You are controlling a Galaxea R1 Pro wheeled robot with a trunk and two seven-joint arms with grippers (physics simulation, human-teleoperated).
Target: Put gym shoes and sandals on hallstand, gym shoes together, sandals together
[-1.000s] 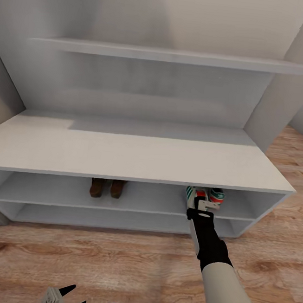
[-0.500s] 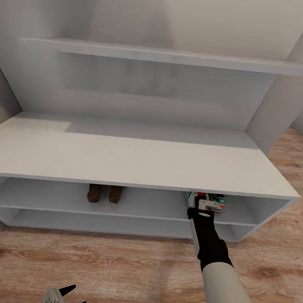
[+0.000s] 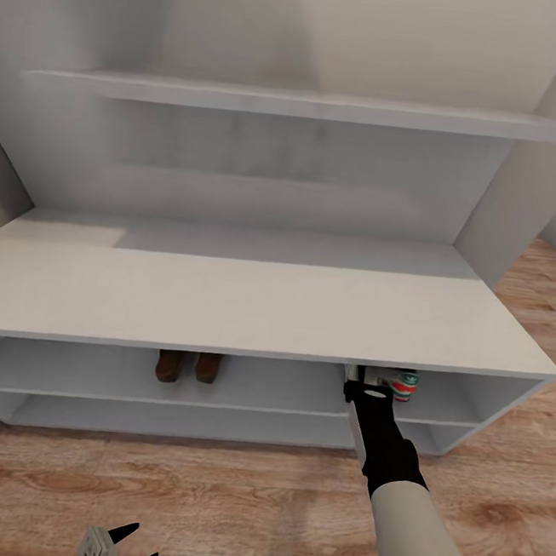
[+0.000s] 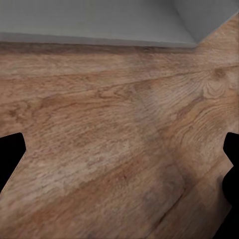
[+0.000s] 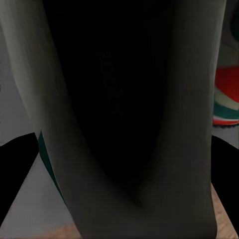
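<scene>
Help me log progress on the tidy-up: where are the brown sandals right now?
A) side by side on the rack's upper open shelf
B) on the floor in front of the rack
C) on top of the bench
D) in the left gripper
A: in the head view the sandals stand together on the upper open shelf of the rack, under the bench top and left of the right arm.

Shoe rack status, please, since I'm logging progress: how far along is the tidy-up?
Done: both sandals stand side by side on the upper open shelf of the shoe rack. In hand: the right claw reaches into that shelf beside a gym shoe; the right wrist view looks into a shoe's dark opening, so it seems to be placing the second one. Left: releasing it and withdrawing. The left claw hangs open over the floor.
</scene>
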